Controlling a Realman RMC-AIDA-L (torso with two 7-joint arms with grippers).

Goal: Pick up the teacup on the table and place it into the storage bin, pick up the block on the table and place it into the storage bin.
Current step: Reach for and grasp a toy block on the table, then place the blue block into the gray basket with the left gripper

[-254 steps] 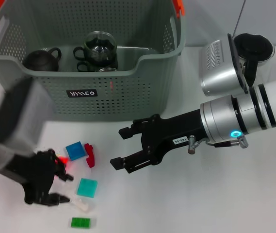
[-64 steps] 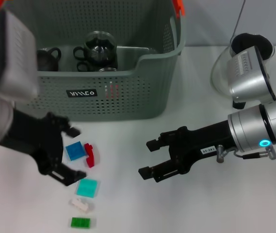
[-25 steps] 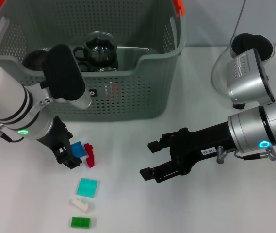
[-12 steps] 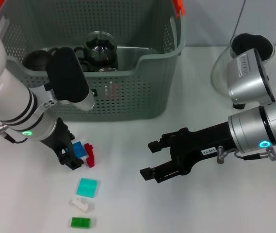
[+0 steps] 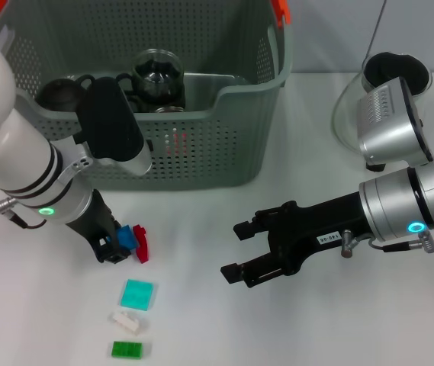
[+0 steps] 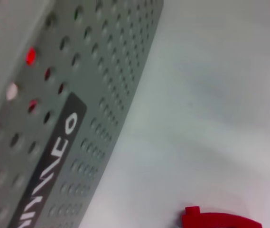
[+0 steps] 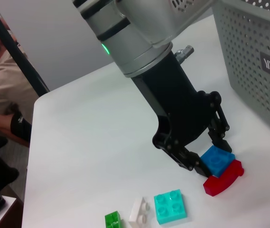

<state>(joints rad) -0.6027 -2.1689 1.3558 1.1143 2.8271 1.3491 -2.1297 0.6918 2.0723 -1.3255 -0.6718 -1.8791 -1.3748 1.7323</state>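
1. The storage bin (image 5: 201, 145) stands at the far side of the white table (image 5: 316, 328); its grey-green perforated wall carries a black label (image 6: 47, 166) with white lettering and 2 orange handle clips (image 5: 279, 9) show at its rim; inside sit 2 dark teacups (image 5: 58, 93) and 1 glass teapot (image 5: 155, 72) (a handle beside the pot may belong to another cup, I cannot tell).
2. The left gripper (image 5: 116, 245) is down at the table just in front of the bin, its fingers (image 7: 191, 161) narrowed around the blue block (image 7: 216, 158); 1 finger stands on each side of the block and seems to touch it.
3. The right gripper (image 5: 236, 250) hovers over bare table well to the right of the blocks, its jaws spread wide and holding nothing.
4. 5 blocks lie in front of the bin: 1 blue, between the left fingers; 1 red block (image 5: 141, 242) touching the blue one on its right; 1 teal block (image 5: 137, 293) nearer the robot; 1 white block (image 5: 127, 321) nearer again; 1 green block (image 5: 127, 350) nearest.
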